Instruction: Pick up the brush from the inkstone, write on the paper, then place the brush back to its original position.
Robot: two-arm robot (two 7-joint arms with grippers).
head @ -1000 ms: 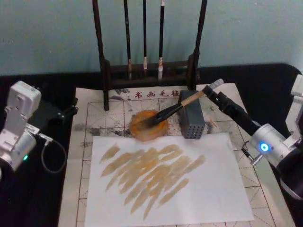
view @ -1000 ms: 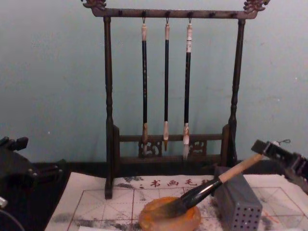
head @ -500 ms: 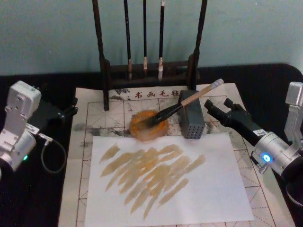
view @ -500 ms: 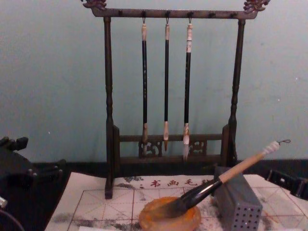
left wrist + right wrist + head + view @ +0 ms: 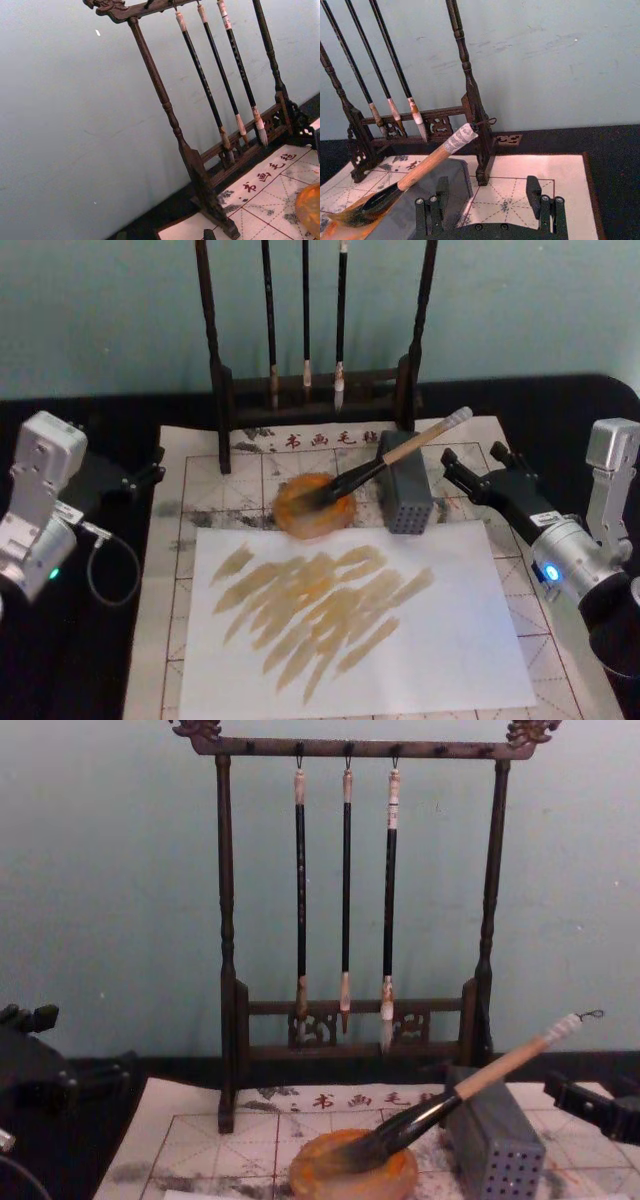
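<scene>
The brush (image 5: pixel 385 459) lies with its dark tip in the round orange inkstone (image 5: pixel 300 520) and its pale handle propped on a grey perforated block (image 5: pixel 405 495); its white end cap points up and to the right. My right gripper (image 5: pixel 478 462) is open just right of the block, a little apart from the brush. The right wrist view shows its two fingers (image 5: pixel 534 192) spread with nothing between them, and the brush (image 5: pixel 427 167) ahead. The gridded paper (image 5: pixel 200 490) lies under a plain white sheet (image 5: pixel 450 640) covered in tan strokes. My left gripper (image 5: pixel 140 478) is parked at the far left.
A dark wooden brush rack (image 5: pixel 310 390) with three thin hanging brushes stands behind the inkstone, against the pale wall. The chest view shows the rack (image 5: pixel 350 1020), the inkstone (image 5: pixel 355 1175) and the grey block (image 5: pixel 495 1145) side on. A black cloth (image 5: pixel 560 430) surrounds the paper.
My right gripper has let go of the brush's end cap and pulled back to the right. The brush stays leaning on the block with its tip in the inkstone.
</scene>
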